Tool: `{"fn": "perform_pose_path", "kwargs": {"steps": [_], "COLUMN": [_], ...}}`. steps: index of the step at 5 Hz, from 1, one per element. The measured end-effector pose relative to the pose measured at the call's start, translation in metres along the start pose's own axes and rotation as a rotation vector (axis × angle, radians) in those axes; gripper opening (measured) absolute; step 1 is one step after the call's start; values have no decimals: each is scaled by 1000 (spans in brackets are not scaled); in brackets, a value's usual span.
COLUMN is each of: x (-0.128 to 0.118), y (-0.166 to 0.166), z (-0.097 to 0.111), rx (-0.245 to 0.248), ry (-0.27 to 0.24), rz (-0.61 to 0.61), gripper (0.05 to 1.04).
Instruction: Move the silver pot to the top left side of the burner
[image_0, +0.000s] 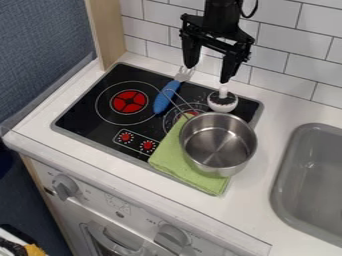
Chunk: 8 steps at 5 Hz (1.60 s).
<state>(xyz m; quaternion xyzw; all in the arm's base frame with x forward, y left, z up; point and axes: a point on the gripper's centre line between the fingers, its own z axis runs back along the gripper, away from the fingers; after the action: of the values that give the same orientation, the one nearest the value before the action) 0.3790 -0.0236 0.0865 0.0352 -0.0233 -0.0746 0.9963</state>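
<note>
Fingers (190, 55) of your gripper (210, 73) are parted wide, holding nothing, above the rear of the stove (81, 117). The silver pot (218, 142) rests upright on the green cloth (168, 156), at the stove's front right. Your placement at the top left appears undone; grasping, carrying and releasing the pot all remain for you.

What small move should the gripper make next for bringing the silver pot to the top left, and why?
Probably the gripper should move toward the silver pot's rim: its fingers are apart, holding nothing, and the pot is on the green cloth, at the stove's front right.
</note>
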Motion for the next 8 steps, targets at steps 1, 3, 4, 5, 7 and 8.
{"fn": "perform_pose_path", "kwargs": {"steps": [1, 3, 4, 5, 7, 8], "x": [-4, -35, -65, -84, -82, -79], "y": [-1, -34, -69, -100, -121, -120], "z": [-14, 23, 18, 3, -47, -63], "rx": [-2, 48, -8, -50, -9, 24], "ry": [41, -39, -30, 1, 28, 24], "rz": [-3, -106, -192, -226, -203, -163], "gripper": [999, 999, 999, 999, 999, 945]}}
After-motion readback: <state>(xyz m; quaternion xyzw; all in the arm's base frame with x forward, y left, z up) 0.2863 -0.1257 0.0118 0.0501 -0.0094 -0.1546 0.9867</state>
